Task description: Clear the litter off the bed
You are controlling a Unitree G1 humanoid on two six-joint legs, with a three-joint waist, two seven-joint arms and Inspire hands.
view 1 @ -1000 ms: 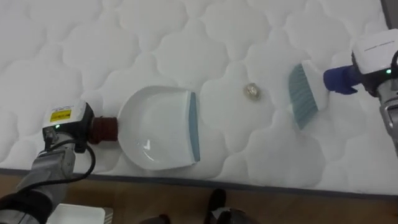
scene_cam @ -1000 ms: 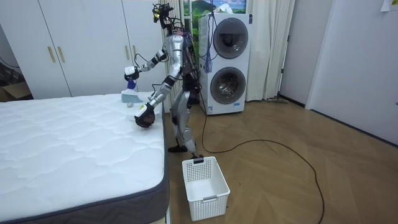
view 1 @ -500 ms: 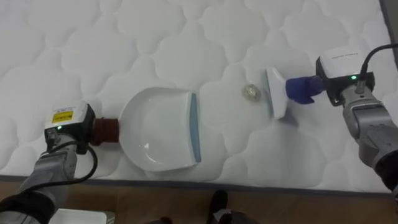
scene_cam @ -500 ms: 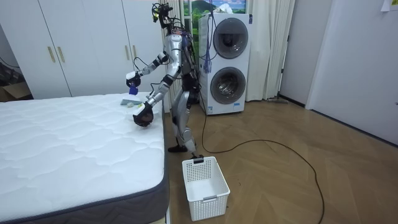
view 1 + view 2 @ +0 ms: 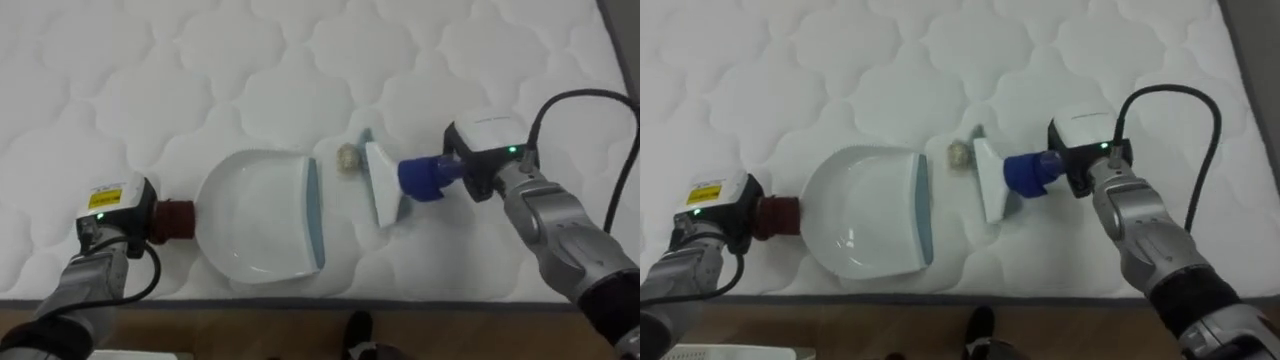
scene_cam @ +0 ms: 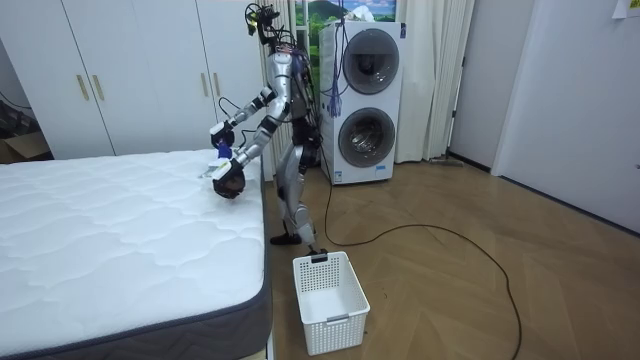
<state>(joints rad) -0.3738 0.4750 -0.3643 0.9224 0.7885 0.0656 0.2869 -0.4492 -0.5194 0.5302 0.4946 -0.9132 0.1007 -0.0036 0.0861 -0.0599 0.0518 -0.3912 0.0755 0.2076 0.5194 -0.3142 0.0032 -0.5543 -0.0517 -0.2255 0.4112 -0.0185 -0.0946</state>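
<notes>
Mattress [image 5: 200, 60]: one scrap [image 5: 348, 157]; left robot hand [image 5: 128, 222] clasps one dustpan [image 5: 255, 215], right robot hand [image 5: 488, 172] one brush [image 5: 385, 185].

the mattress [image 5: 200, 60] is looked down on steeply and from close by in both eye views, set side by side above its near edge; the same patch, with the dustpan [image 5: 260, 215] and the brush [image 5: 385, 185], is shared, shifted slightly sideways. the room view is taken from well back, past the mattress's opposite end, along its side edge towards the wardrobe [image 6: 130, 80] and the washing machines [image 6: 372, 90]. the same mattress corner is caught there.
</notes>
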